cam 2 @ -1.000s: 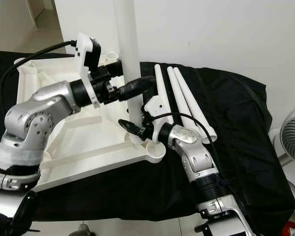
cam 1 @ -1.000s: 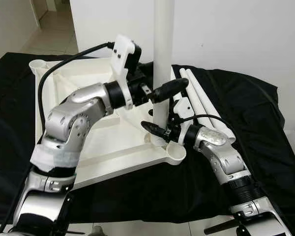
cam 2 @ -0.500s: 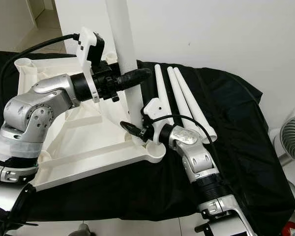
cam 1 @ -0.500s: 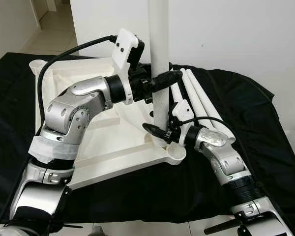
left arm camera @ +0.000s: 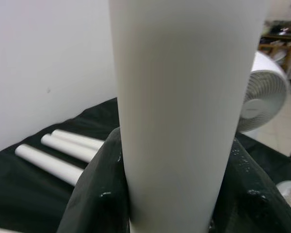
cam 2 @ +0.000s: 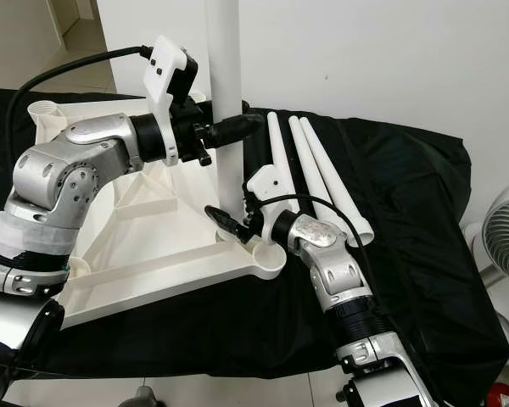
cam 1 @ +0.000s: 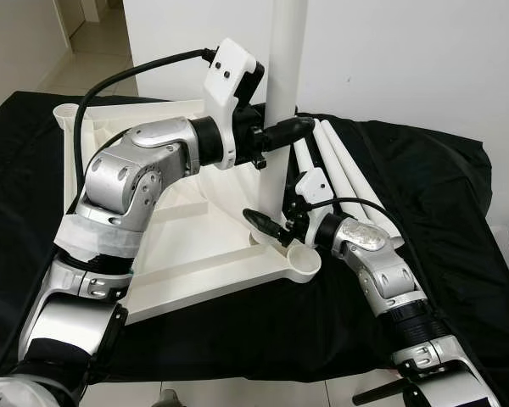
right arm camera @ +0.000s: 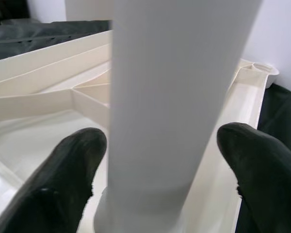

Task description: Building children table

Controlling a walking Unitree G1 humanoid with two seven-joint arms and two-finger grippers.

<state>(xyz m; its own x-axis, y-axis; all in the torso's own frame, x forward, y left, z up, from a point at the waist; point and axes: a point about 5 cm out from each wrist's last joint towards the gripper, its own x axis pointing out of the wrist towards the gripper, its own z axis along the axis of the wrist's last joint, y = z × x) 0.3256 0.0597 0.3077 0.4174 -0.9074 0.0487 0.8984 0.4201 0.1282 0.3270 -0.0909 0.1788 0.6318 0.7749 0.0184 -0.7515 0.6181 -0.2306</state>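
Tabletop (cam 1: 195, 246) lies upside down with one leg (cam 1: 282, 102) upright, our left tool (cam 1: 280, 136) clenched on it, right tool (cam 1: 267, 227) released astride its base; three legs (cam 1: 348, 178) remain.

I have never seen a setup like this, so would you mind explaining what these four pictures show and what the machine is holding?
This is a humanoid robot with two silver arms, each ending in two long black fingers. The two wide pictures come from cameras on its head, looking down; the two close-ups come from cameras on its wrists. On a black cloth lies an upside-down white tabletop with a socket at each corner. A white table leg stands upright in one corner. The left gripper is clamped on the leg higher up; the right gripper sits at its base, fingers spread either side without touching. Three spare legs lie beside the tabletop.
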